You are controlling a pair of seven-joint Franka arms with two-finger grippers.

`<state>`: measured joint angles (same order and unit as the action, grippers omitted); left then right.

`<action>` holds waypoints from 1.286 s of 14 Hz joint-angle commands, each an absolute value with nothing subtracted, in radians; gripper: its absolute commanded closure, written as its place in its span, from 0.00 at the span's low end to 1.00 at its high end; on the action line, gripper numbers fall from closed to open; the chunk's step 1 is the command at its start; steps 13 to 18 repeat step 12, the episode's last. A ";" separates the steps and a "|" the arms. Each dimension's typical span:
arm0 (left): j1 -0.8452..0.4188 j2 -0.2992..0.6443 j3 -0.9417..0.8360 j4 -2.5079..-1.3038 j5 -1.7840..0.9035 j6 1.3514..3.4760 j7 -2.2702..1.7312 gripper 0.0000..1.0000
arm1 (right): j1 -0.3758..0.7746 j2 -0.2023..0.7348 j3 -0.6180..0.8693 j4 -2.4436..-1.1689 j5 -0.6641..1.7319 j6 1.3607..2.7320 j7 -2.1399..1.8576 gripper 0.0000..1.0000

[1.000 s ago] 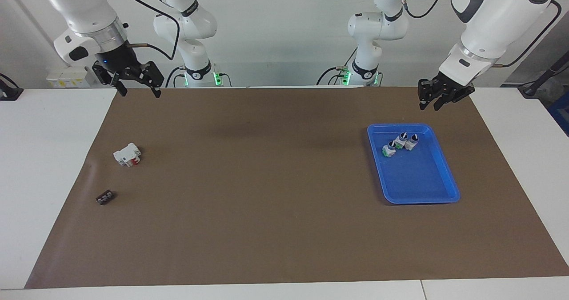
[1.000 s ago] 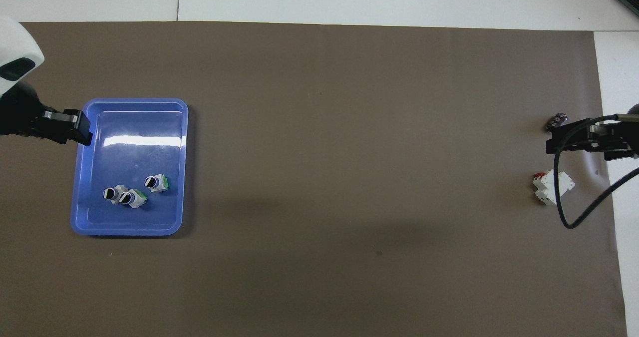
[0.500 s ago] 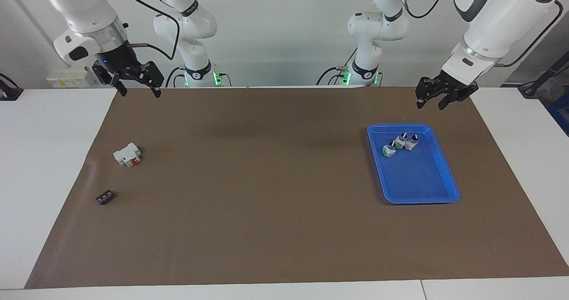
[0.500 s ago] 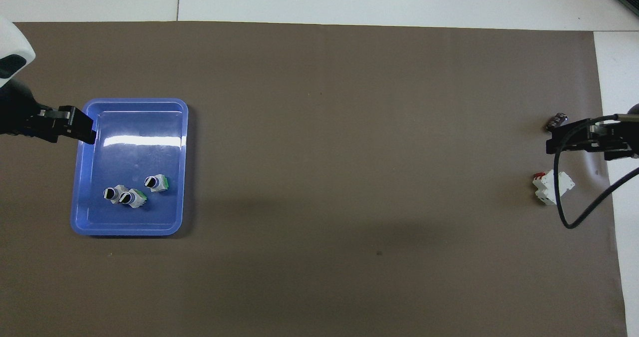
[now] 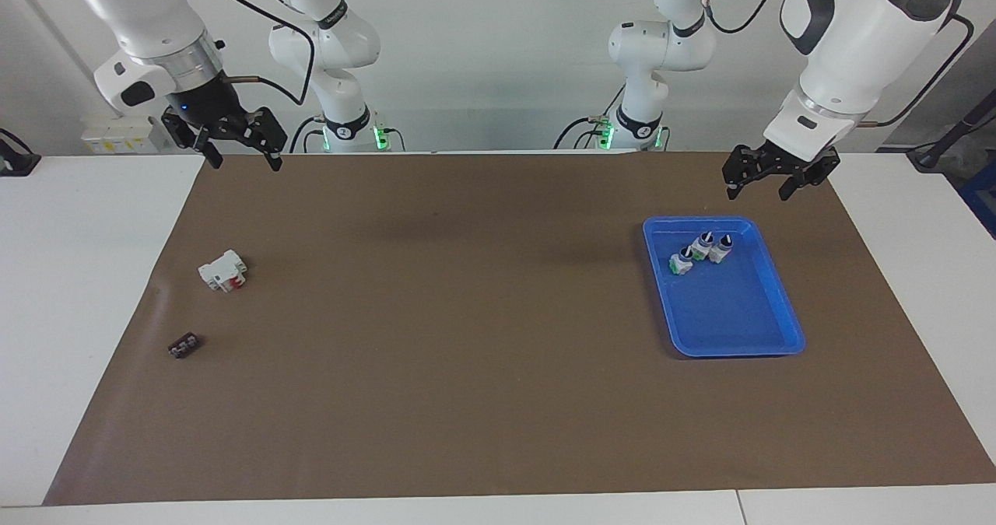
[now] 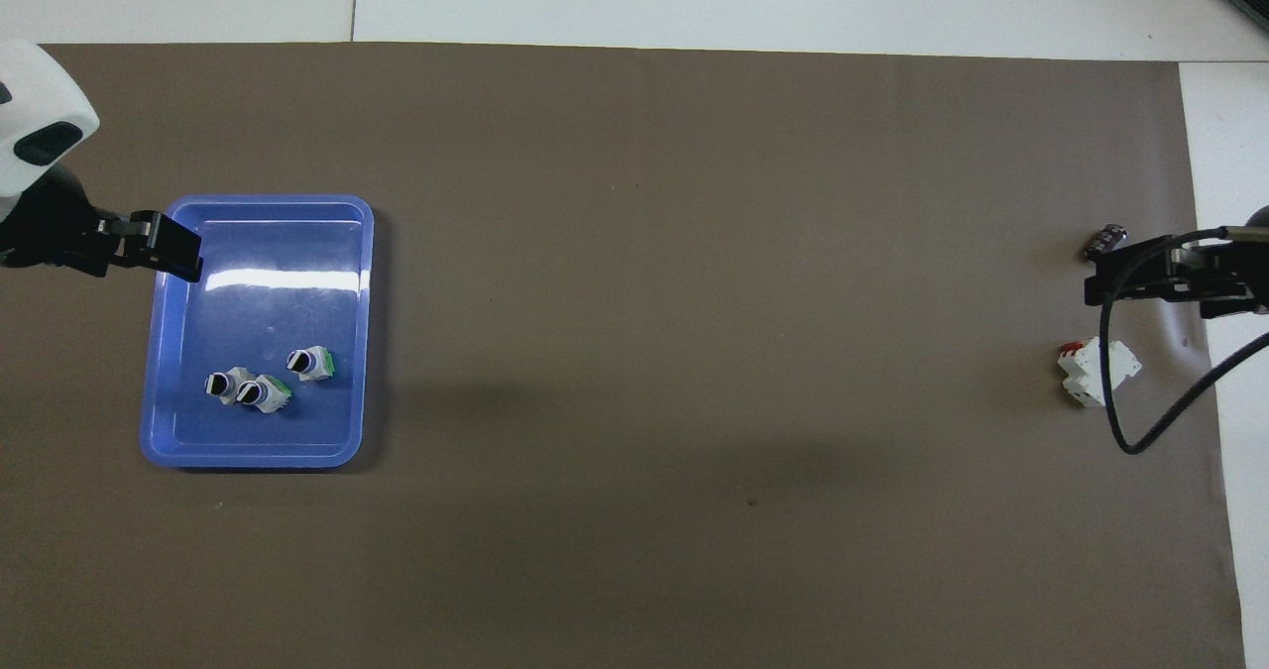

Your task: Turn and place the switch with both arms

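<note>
Three small white switches with black knobs (image 5: 703,245) (image 6: 262,392) stand close together in a blue tray (image 5: 739,350) (image 6: 248,461), in the part of it nearer to the robots. Green shows on their sides. My left gripper (image 5: 759,189) (image 6: 164,251) hangs open and empty in the air, over the tray's outer side. At the right arm's end of the table my right gripper (image 5: 243,161) (image 6: 1110,278) is raised, open and empty, and its arm waits.
A larger white breaker block with a red part (image 5: 223,271) (image 6: 1095,372) lies on the brown mat at the right arm's end. A tiny dark flat piece (image 5: 184,346) (image 6: 1103,242) lies farther from the robots than the block.
My left gripper's fingers have spread from partly open to wide open, and the hand has shifted slightly toward the table's middle. The right arm and the switches have not moved.
</note>
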<state>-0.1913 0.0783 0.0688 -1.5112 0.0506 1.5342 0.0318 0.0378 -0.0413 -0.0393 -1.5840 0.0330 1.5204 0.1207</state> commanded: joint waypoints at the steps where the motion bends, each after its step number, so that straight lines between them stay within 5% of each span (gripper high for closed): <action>1: -0.201 0.064 0.066 -1.479 0.061 1.540 0.018 0.02 | 0.034 -0.052 -0.038 -1.592 0.041 1.526 0.094 0.00; 18: -0.206 0.066 0.078 -1.457 0.003 1.511 0.012 0.05 | 0.034 -0.052 -0.038 -1.592 0.041 1.526 0.094 0.00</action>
